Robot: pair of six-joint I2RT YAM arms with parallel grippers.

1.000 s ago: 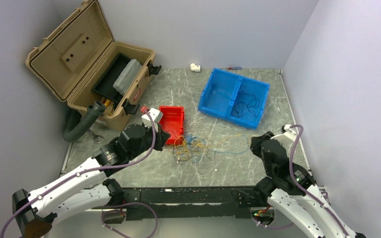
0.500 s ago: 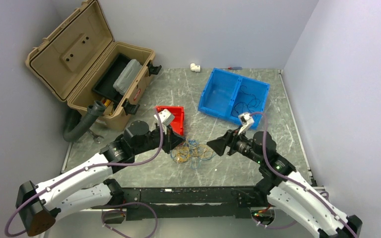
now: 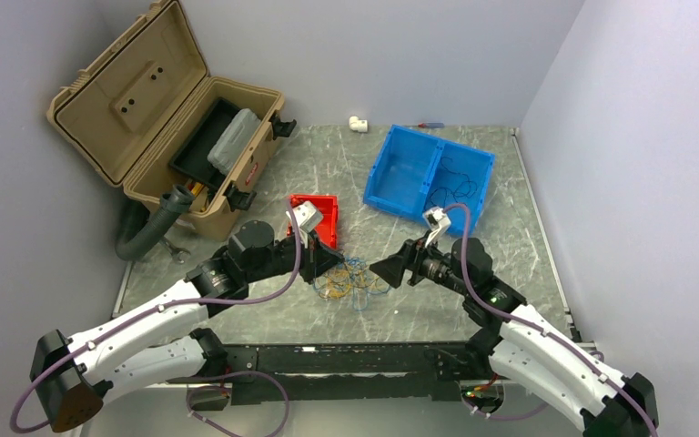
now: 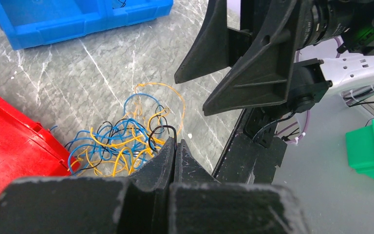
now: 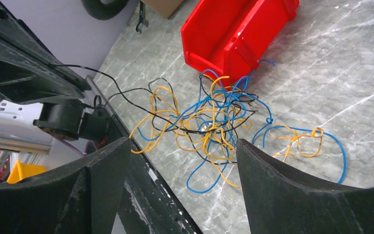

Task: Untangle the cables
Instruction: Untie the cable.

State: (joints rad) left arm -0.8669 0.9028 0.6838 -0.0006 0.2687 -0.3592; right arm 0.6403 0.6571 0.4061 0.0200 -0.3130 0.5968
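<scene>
The cables [image 3: 350, 278] lie as a loose tangle of yellow-orange, blue and black wires on the grey table, just right of the red bin. In the left wrist view the cables [image 4: 121, 146] spread in front of my left gripper [image 4: 175, 141], which is shut on a thin black cable looping out of its tips. From above, my left gripper [image 3: 332, 264] sits at the tangle's left edge. My right gripper [image 3: 380, 270] faces it from the right, open and holding nothing. In the right wrist view, my right gripper [image 5: 182, 141] frames the cables [image 5: 214, 122], and the black strand runs in a slack curve to the upper left.
A red bin [image 3: 319, 214] stands tilted behind the tangle. A blue two-part bin [image 3: 416, 155] at the back holds a dark cable [image 3: 455, 191]. An open tan toolbox [image 3: 173, 118], a grey hose [image 3: 150, 228] and a white fitting [image 3: 358, 123] are further off.
My right arm swung in from the right edge toward the tangle and its gripper opened. The stretched-out strands gathered back into a compact heap. My left gripper stayed shut and edged right.
</scene>
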